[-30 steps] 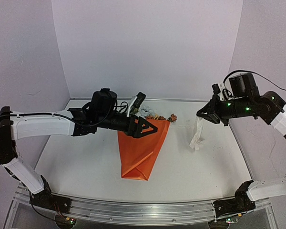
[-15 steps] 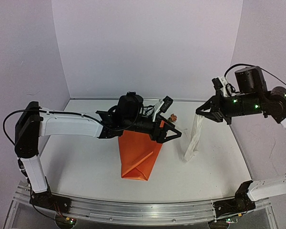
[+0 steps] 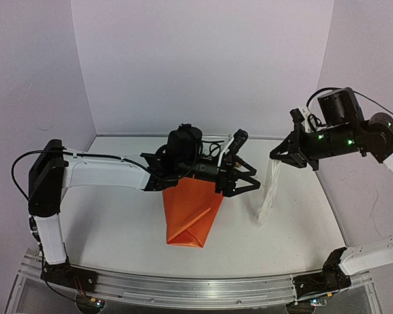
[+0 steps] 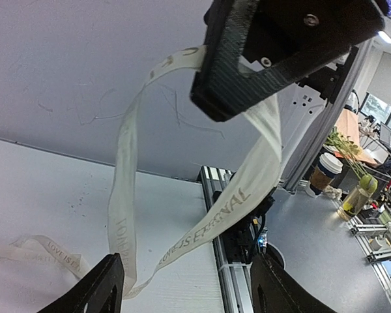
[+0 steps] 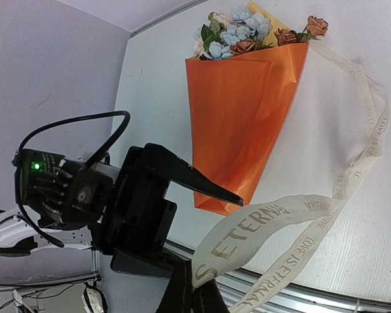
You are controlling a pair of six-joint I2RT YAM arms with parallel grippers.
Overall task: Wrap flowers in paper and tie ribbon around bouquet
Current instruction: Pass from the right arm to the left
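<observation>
The white table (image 3: 98,222) carries the bouquet (image 3: 191,212), an orange paper cone lying flat with its point toward the near edge and its blooms toward the far side. Just right of it, part of the ribbon (image 3: 265,203) rests on the surface, apparently touching the cone's wide end.

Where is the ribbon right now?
In the top view the ribbon hangs on the right side from the shut right gripper, trailing to the table just right of the bouquet and the left gripper.
</observation>
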